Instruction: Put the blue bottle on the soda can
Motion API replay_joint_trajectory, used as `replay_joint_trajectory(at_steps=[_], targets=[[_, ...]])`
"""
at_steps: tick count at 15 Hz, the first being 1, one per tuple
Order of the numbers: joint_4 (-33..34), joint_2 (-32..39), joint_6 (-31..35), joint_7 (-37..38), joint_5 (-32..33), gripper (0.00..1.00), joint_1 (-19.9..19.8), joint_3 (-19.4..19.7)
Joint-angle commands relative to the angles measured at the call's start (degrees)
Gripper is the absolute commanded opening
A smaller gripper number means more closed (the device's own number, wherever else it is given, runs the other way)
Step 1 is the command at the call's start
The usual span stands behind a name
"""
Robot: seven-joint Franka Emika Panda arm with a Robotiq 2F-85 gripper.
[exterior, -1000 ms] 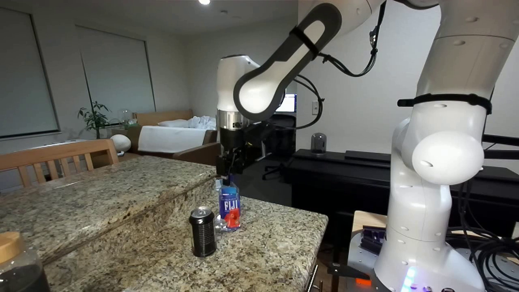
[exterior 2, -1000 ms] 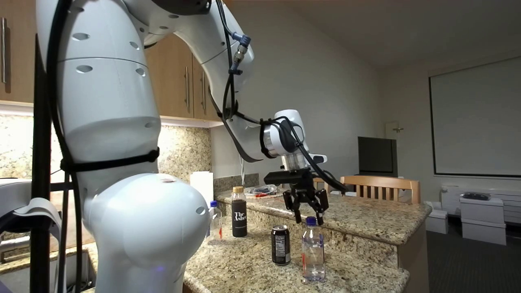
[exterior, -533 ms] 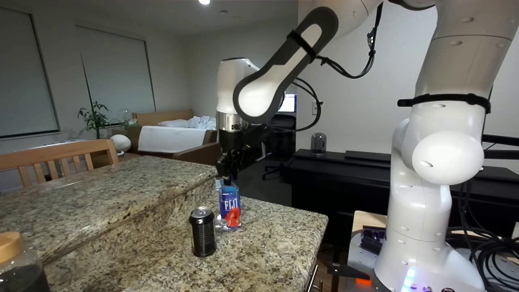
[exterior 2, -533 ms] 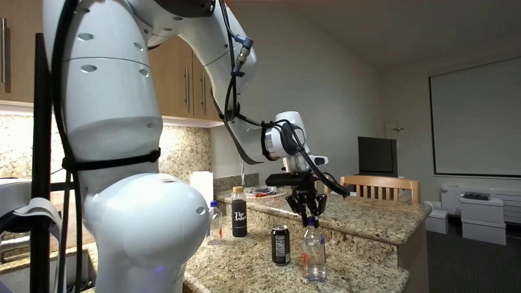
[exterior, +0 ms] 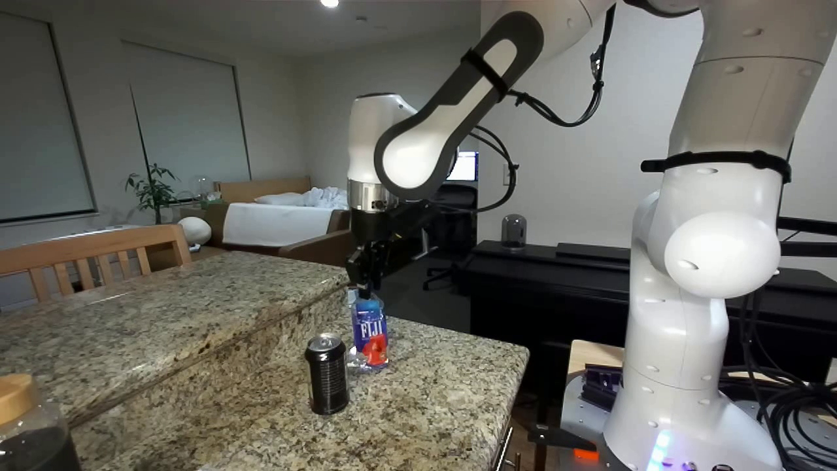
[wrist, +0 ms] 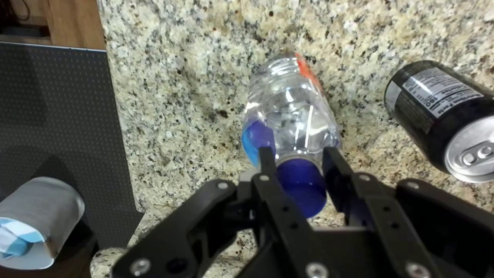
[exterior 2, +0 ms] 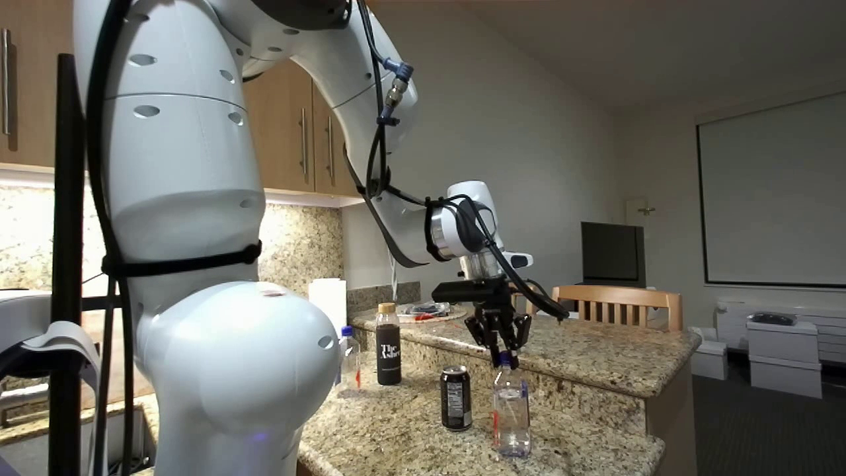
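The blue bottle point(exterior: 370, 333) stands on the granite counter, its clear body point(exterior 2: 511, 423) and red-and-blue label showing in the exterior views. My gripper point(exterior 2: 505, 362) comes straight down from above with its fingers on either side of the cap. Seen from the wrist, the gripper point(wrist: 299, 154) holds the dark blue cap point(wrist: 301, 185) between its pads, the fingertips reaching down to the bottle's neck. Beside the bottle, a short gap away, the black soda can point(wrist: 436, 108) stands upright with its silvery lid up; the can point(exterior: 327, 376) also shows in both exterior views.
A raised granite ledge point(exterior: 196, 314) runs along the counter behind the can. A brown-topped dark bottle point(exterior 2: 388, 350) and another blue-capped bottle point(exterior 2: 349, 360) stand farther along. The counter's edge lies close to the bottle, with a grey bin point(wrist: 42, 224) beyond it.
The gripper has come down a little and its fingers have drawn in from wide apart onto the cap. The bottle has shifted and leaned very slightly; the can has not moved.
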State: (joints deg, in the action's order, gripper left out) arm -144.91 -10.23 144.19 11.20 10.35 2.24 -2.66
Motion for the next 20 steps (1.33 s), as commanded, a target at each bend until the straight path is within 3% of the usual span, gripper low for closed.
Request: replay_joint_trajectory(at_steps=[1, 11, 20], targets=[[-0.33, -1.37, 0.02, 0.42, 0.87, 0.15, -0.53, -1.23], [0.15, -6.89, -4.28, -0.5, -0.84, 0.14, -0.05, -2.44], [7.55, -11.47, -18.48, -2.33, -5.18, 0.15, 3.31, -3.88]])
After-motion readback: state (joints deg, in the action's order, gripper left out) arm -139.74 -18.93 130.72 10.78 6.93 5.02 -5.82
